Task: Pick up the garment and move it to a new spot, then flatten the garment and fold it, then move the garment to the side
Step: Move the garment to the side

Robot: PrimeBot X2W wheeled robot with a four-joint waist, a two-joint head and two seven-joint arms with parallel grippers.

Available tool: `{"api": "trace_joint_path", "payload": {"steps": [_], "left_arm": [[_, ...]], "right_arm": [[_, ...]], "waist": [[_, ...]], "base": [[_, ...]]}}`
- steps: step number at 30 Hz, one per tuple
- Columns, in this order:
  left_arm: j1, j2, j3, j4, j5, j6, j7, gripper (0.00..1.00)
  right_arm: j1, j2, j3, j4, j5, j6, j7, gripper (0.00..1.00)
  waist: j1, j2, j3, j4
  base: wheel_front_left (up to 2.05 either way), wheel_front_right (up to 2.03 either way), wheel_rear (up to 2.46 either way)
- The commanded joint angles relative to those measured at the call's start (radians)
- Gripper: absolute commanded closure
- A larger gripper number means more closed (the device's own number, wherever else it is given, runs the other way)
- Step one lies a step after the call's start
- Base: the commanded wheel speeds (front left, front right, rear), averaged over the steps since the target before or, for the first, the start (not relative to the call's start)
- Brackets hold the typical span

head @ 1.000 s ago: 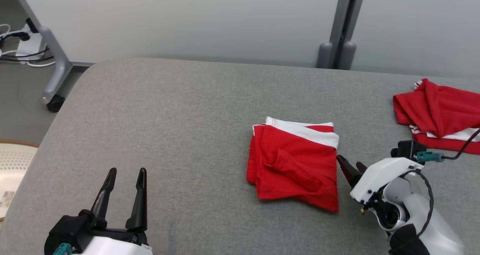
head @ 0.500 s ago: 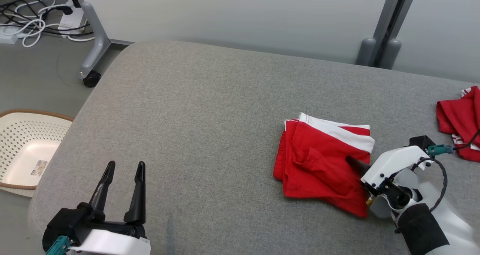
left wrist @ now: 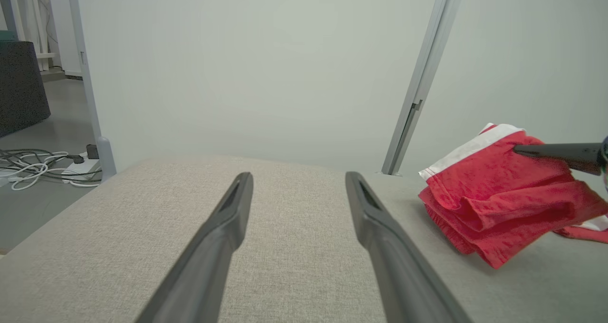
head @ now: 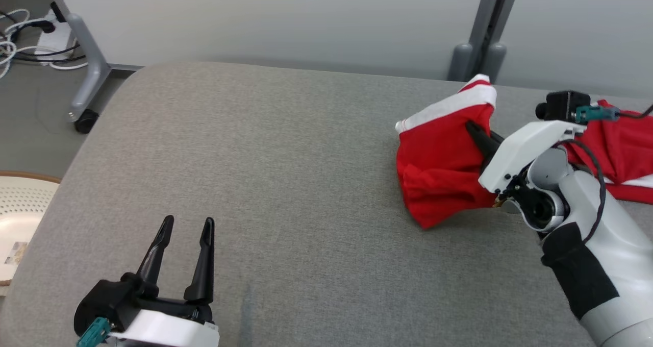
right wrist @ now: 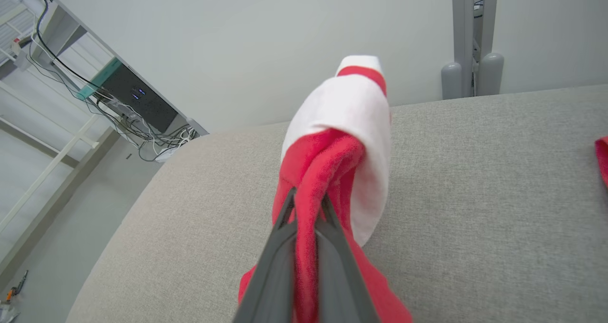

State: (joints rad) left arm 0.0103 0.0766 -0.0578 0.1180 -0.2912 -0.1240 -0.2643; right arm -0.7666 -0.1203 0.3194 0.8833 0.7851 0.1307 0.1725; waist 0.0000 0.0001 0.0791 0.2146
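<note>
Garment, folded, hangs pinched between the right jaws, its lower folds sagging toward the worktop beneath them. The left jaws stand spread and empty. Held by one bunched edge, the layers may slip free or unfold mid-carry.

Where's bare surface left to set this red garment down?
Bare: the wide stretch of gray pad between the left tool and the held garment, back to the far edge. Crowded: the right end, where another red garment lies by the right tool.
</note>
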Motion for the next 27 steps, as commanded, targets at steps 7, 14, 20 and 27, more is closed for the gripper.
{"api": "trace_joint_path", "payload": {"steps": [7,14,20,27], "left_arm": [[-0.071,0.001,-0.042,-0.013,-0.005,-0.008,0.001,0.0],[-0.136,0.045,-0.082,-0.031,-0.02,-0.007,0.001,0.0],[-0.203,0.097,-0.122,-0.051,-0.038,-0.007,0.001,0.0],[-0.223,0.124,-0.142,-0.053,-0.043,-0.007,0.001,0.0]], "right_arm": [[-0.079,-0.124,0.129,-0.158,0.101,0.0,0.053,1.0],[-0.168,-0.261,0.187,-0.235,0.184,0.0,0.06,1.0],[-0.264,-0.377,0.221,-0.254,0.256,0.0,0.046,1.0],[-0.34,-0.502,0.278,-0.243,0.24,0.0,0.067,1.0]], "waist": [[0.0,-0.0001,0.098,-0.105],[0.0,-0.0001,0.227,-0.154],[0.0,-0.0001,0.353,-0.158],[0.0,-0.0001,0.401,-0.163]], "base": [[0.0,0.0,0.0],[0.0,0.0,0.0],[0.0,0.0,0.0],[0.0,0.0,0.0]]}}
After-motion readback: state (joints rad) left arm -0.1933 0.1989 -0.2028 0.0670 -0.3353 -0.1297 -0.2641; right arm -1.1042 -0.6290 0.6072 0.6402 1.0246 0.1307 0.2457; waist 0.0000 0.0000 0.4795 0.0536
